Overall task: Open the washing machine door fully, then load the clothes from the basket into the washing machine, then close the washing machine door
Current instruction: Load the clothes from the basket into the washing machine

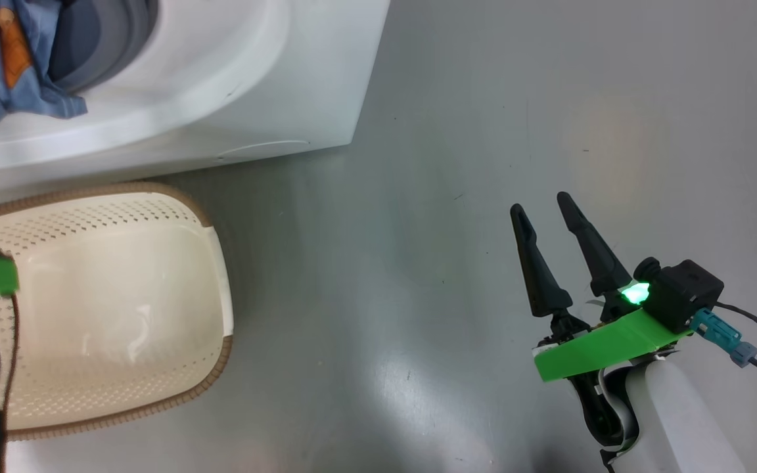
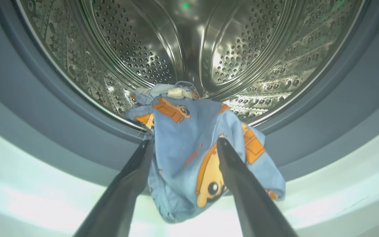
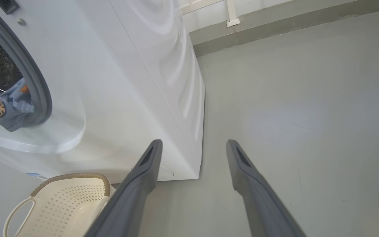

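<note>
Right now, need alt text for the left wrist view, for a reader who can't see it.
A light-blue cartoon-print garment hangs over the grey gasket of the washing machine, part inside the steel drum, part drooping outside. The left tool stands open, its two dark fingers framing the garment.

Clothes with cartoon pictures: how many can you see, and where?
1: a light-blue cartoon-print fabric bundle drapes over the grey rubber gasket at the steel drum's mouth. The cream perforated plastic basket looks empty. The bundle may hide more pieces.
</note>
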Controlling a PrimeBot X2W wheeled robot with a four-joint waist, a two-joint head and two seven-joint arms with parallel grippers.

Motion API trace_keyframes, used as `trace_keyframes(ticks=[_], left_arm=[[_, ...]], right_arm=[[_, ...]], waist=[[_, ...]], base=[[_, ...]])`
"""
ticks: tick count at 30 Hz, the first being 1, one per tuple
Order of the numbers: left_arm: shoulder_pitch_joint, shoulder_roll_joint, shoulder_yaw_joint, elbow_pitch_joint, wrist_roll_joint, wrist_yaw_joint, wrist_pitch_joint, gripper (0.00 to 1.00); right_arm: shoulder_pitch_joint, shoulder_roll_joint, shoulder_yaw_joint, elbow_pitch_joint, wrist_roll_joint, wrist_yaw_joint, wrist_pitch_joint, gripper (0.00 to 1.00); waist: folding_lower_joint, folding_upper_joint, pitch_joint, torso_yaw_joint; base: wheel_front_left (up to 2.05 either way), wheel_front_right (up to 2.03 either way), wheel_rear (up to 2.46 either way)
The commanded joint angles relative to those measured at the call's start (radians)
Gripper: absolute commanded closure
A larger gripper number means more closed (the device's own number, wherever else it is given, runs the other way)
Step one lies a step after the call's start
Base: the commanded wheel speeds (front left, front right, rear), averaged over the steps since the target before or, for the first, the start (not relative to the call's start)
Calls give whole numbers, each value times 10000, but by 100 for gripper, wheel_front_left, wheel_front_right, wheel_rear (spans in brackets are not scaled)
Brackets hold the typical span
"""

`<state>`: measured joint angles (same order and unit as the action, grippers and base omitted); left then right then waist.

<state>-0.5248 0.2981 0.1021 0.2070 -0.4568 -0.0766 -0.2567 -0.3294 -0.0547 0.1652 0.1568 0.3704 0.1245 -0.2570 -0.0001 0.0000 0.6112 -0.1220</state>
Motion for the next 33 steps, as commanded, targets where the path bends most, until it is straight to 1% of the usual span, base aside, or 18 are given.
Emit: trace_keyframes(ticks=[1, 2, 4, 5, 8, 12, 17, 24, 33], left_arm=[[502, 251, 557, -326, 157, -85, -51, 0], [715, 180, 646, -393, 335, -117, -51, 0], [1171, -140, 818, -617, 680, -112, -51, 0], [1171, -140, 818, -617, 680, -112, -51, 0], [1718, -632, 1045, -697, 923, -199, -51, 0], [2196, -1055, 1245, -711, 1247, -329, -51, 0], [2595, -1391, 1435, -712, 1556, -454, -51, 0], [3388, -1785, 1684, -970, 2073, -515, -51, 0], [4440, -2248, 1683, -1273, 2355, -535, -51, 0]], right_arm=[[282, 45, 213, -202, -17, 62, -48, 0], [275, 45, 212, -200, -18, 62, -48, 0], [281, 45, 204, -194, -17, 62, -48, 0], [281, 45, 204, -194, -17, 62, -48, 0], [280, 45, 220, -173, -42, 62, -48, 0], [280, 45, 238, -148, -72, 62, -48, 0], [243, 45, 260, -133, -97, 62, -48, 0], [230, 45, 293, -100, -114, 62, -48, 0], [193, 45, 338, -107, -112, 62, -48, 0]], waist=[[1, 0, 23, 1], [1, 0, 29, 7], [1, 0, 27, 36], [1, 0, 27, 36], [1, 0, 20, 68], [1, 0, 9, 95], [1, 0, -5, 87], [1, 0, 27, 51], [1, 0, 41, 41]], base=[[0, 0, 0], [0, 0, 0], [0, 0, 0], [0, 0, 0], [0, 0, 0], [0, 0, 0], [0, 0, 0], [0, 0, 0], [0, 0, 0]])
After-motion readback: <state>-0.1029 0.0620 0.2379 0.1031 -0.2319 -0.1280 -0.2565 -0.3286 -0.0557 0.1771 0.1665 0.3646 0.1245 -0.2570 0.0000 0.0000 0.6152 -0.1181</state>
